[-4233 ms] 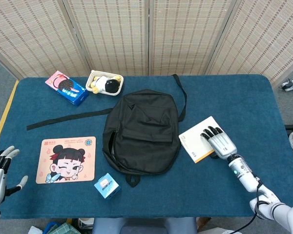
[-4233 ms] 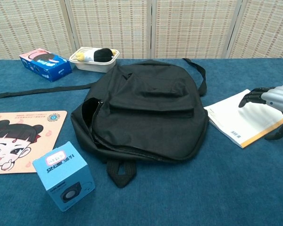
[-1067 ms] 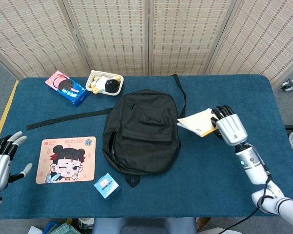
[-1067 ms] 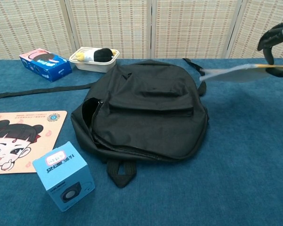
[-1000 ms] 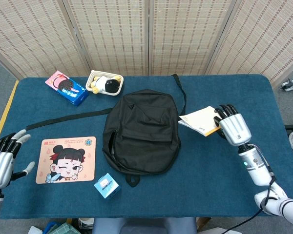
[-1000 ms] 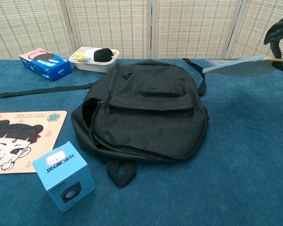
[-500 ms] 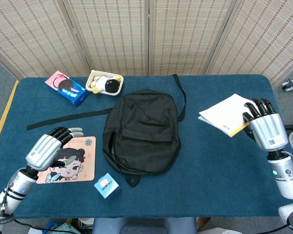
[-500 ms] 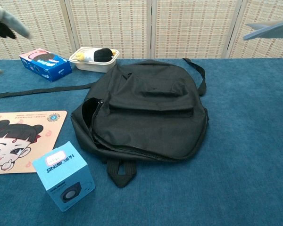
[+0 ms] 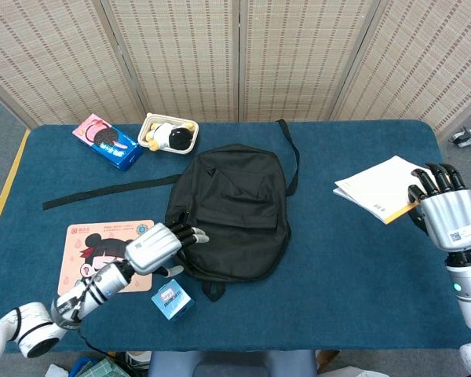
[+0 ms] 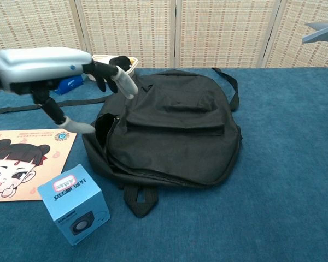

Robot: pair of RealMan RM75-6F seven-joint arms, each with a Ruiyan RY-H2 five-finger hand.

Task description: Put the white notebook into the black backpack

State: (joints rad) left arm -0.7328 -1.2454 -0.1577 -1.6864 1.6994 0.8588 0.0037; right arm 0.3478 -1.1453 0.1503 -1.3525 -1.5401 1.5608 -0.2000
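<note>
The white notebook (image 9: 381,188), orange-spined, hangs aloft right of the black backpack (image 9: 230,212), which lies flat, its side zipper seemingly open.

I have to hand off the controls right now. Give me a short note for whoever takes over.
Right hand: holds the white notebook up off the table, to the right of the black backpack.
Left hand: holds nothing, fingers spread, at the backpack's left edge by the zipper opening; contact unclear.
Done: notebook picked up.
Left: hold the opening wide with the left hand, bring the notebook across, slide it in, let go.
</note>
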